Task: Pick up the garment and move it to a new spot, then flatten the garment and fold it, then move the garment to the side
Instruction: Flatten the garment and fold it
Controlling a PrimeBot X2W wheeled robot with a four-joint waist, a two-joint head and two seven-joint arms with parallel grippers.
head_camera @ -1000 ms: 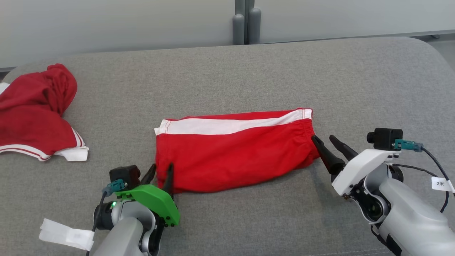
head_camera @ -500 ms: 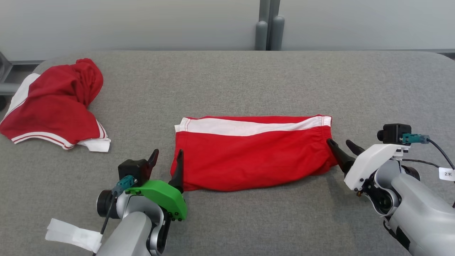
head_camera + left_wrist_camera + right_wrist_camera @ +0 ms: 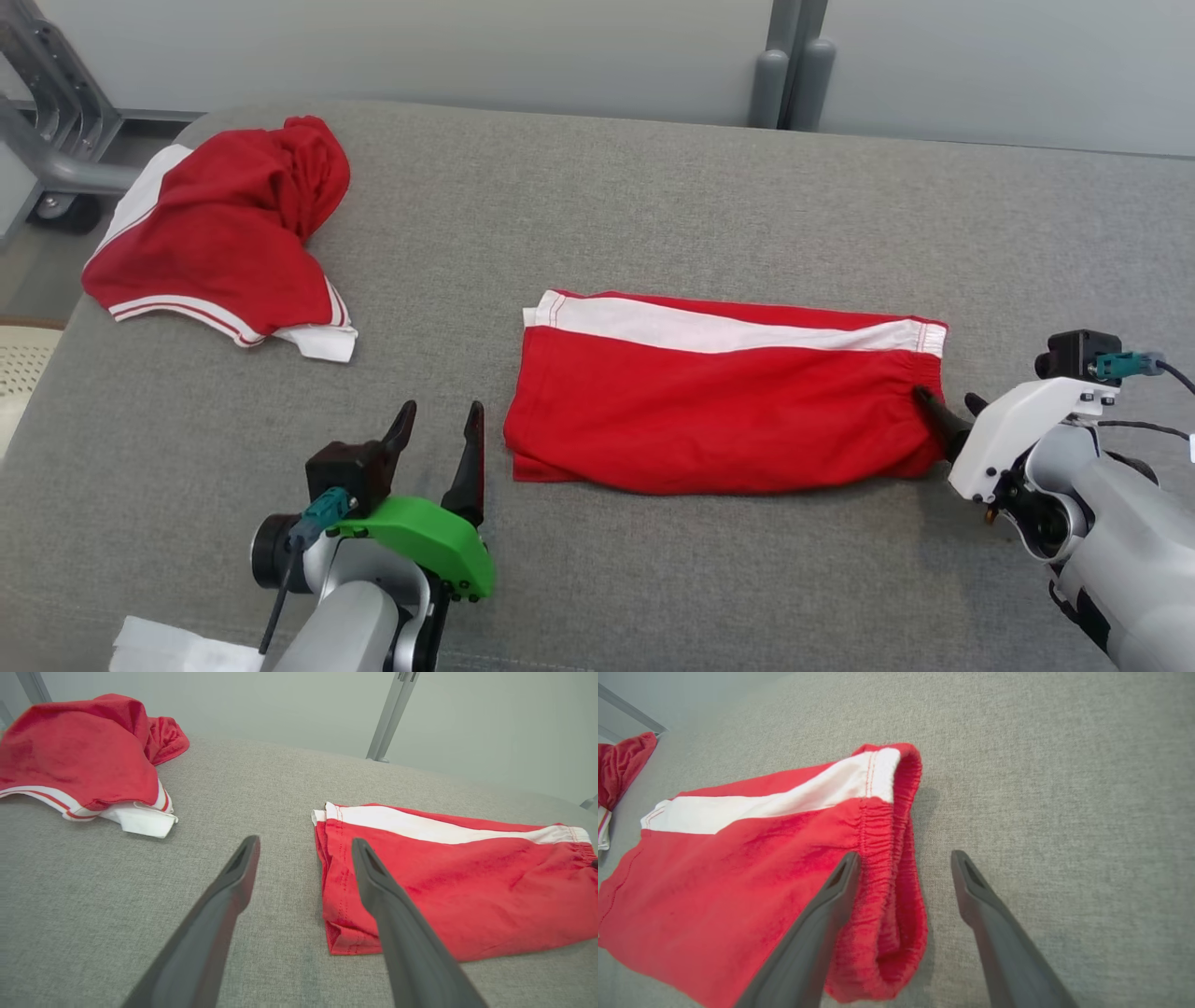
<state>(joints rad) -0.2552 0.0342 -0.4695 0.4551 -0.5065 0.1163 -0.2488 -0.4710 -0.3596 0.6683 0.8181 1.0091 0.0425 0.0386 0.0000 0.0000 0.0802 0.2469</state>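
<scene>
Lying across the middle of the frame, the folded red garment point(image 3: 728, 411) ran its long axis left to right on the worktop point(image 3: 597, 205) — my left pincer point(image 3: 442, 408) just beside its left end, my right pincer point(image 3: 945, 397) at its right end, both wide and holding nothing.

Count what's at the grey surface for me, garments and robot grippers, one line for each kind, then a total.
Red and white garments: 2, the folded shorts and the crumpled garment.
Grippers: 2, the left gripper and the right gripper.
Total: 4.
</scene>
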